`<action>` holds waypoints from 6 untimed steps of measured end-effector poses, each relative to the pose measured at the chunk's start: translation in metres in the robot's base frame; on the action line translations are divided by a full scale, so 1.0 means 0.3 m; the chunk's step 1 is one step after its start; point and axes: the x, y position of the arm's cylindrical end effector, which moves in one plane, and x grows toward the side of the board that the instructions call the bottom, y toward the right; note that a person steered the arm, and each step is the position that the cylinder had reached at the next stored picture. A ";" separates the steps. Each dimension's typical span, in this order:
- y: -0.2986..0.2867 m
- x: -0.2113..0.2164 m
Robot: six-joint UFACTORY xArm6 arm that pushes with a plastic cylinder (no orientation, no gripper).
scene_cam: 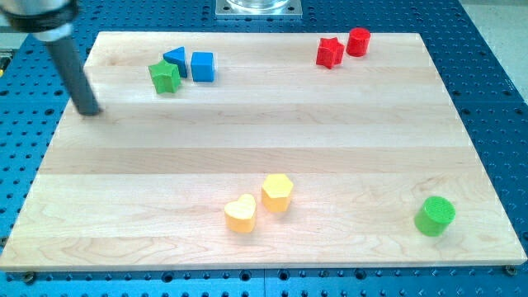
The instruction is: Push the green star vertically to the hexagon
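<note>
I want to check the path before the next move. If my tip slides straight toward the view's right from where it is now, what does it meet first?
Probably nothing. My tip sits below and left of the green star, so a straight rightward slide likely passes under it and the blue blocks; the rest of that line looks free across the board.

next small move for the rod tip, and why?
Probably swing my tip up and around to the top side of the green star block. The tip sits left of and below the star, apart from it, while the yellow hexagon block lies far toward the view's bottom. The blue triangular block touches the star's upper right, so approach narrowly.
</note>
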 end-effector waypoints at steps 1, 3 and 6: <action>0.189 -0.150; 0.579 -0.124; 0.585 -0.037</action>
